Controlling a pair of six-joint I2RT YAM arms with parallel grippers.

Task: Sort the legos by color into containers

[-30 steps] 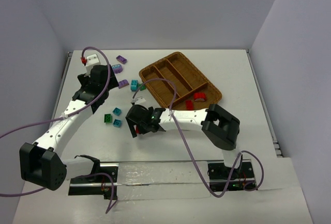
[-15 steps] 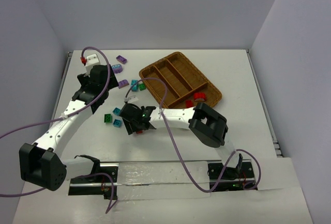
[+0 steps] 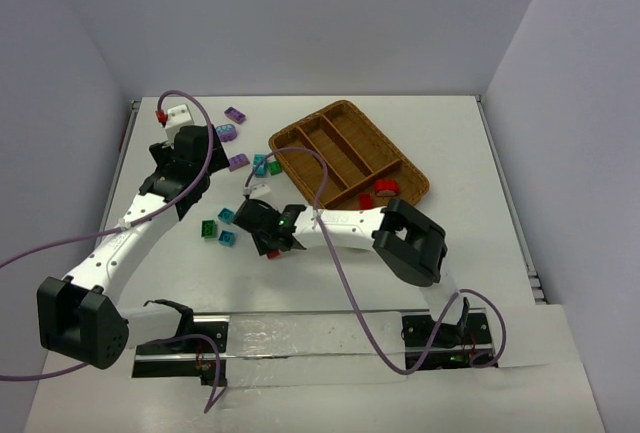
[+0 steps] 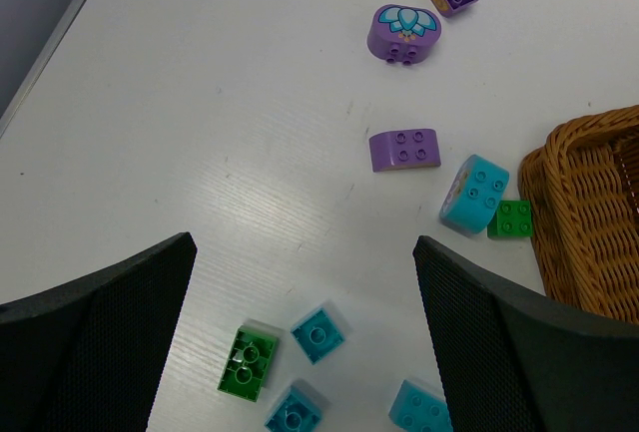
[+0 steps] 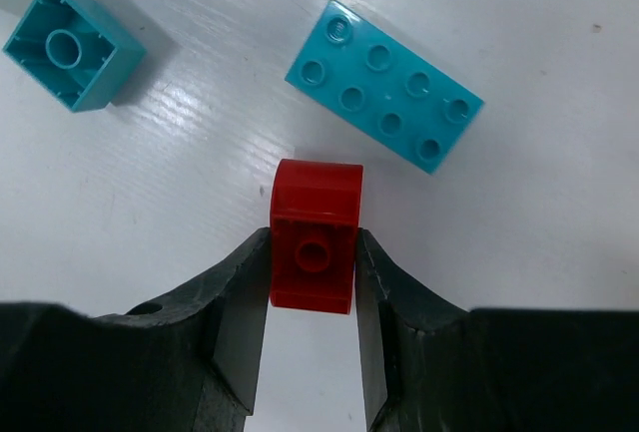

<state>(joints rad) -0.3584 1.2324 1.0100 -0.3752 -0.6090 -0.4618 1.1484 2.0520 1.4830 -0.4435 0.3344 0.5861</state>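
My right gripper (image 5: 313, 274) is shut on a small red lego (image 5: 314, 242), pinched between both fingers just above the table. Beside it lie a teal eight-stud lego (image 5: 383, 85) and an upturned teal lego (image 5: 73, 45). In the top view this gripper (image 3: 270, 244) sits left of the wicker tray (image 3: 300, 175), whose crosswise compartment holds two red legos (image 3: 385, 187). My left gripper (image 4: 305, 337) hangs open over loose legos: a green one (image 4: 247, 362), a teal one (image 4: 319, 334), a purple one (image 4: 405, 150) and a rounded purple one (image 4: 403, 33).
A white block with a red plug (image 3: 177, 113) sits on top of my left gripper. Purple cables loop over both arms. A teal lego (image 4: 474, 193) and a small green one (image 4: 513, 218) lie against the tray's left corner (image 4: 589, 213). Walls close the table's left, far and right sides.
My right gripper has slid a little to the left and closed its fingers on the red lego. The left arm has stayed where it was, still open.
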